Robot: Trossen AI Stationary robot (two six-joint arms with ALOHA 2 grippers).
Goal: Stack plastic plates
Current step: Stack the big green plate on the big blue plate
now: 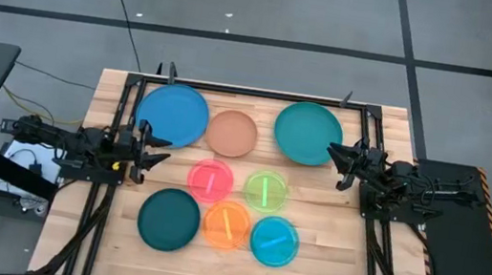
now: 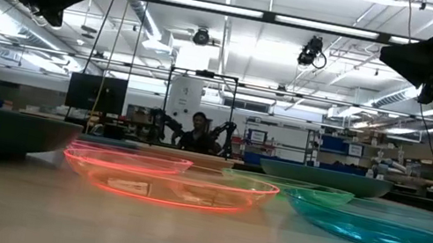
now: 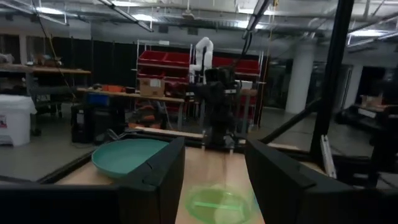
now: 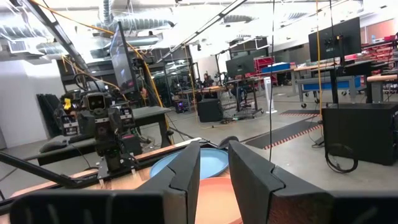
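Eight round plastic plates (image 1: pixel 225 226) lie singly across the tabletop (image 1: pixel 306 262), none stacked. Your left gripper (image 1: pixel 156 145) hangs released by the left edge, your right gripper (image 1: pixel 338 156) slightly open, empty, by the right edge; first grasp pending, likely needing one rim lifted

The plates are blue (image 1: pixel 173 114), teal (image 1: pixel 308 132), tan (image 1: pixel 231 133), dark teal (image 1: pixel 169 219), translucent pink (image 1: pixel 210 179), green (image 1: pixel 265 190), orange (image 1: pixel 226 225) and light blue (image 1: pixel 274 241); the surface (image 1: pixel 358 269) is pale wood.

Eight round plastic plates (image 1: pixel 228 188) lie flat, unstacked (three behind, five in front).
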